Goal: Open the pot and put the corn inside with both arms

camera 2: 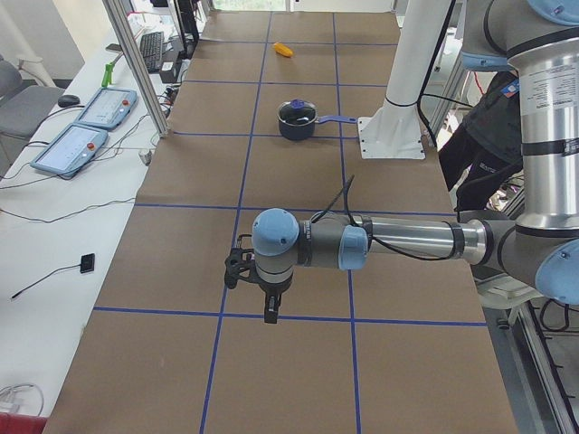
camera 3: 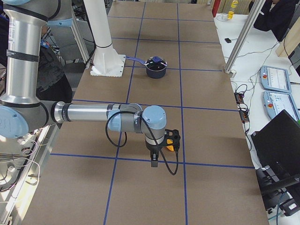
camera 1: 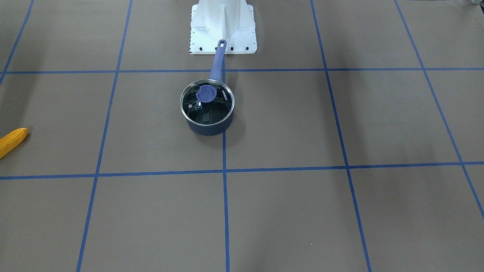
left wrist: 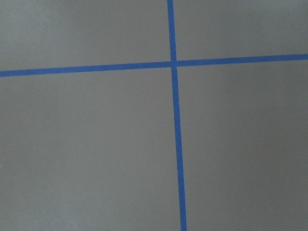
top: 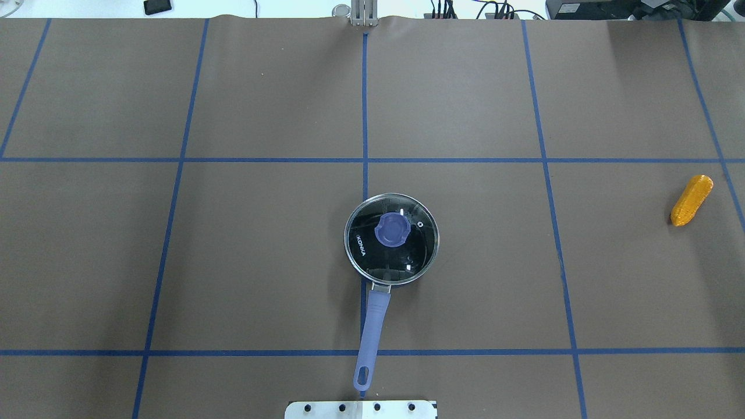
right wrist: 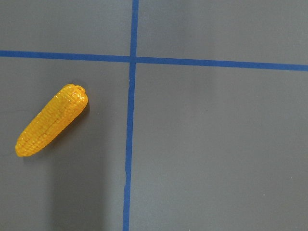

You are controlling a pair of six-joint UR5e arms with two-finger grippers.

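Observation:
The navy pot (top: 391,240) stands mid-table with its glass lid on and the purple knob (top: 391,230) on top. Its long purple handle (top: 372,326) points at the robot base. It also shows in the front view (camera 1: 207,109). The corn (top: 691,200) lies far off on the robot's right, and shows at the front view's left edge (camera 1: 11,140) and in the right wrist view (right wrist: 50,120). The right gripper (camera 3: 154,153) hangs over the corn. The left gripper (camera 2: 242,271) hangs over bare table at the other end. I cannot tell if either is open or shut.
The white pedestal base (camera 1: 223,26) stands just behind the pot handle. Blue tape lines (top: 365,116) grid the brown table cover. Teach pendants (camera 2: 81,127) lie on a side bench past an aluminium post (camera 2: 136,63). A person (camera 2: 479,154) stands behind the robot.

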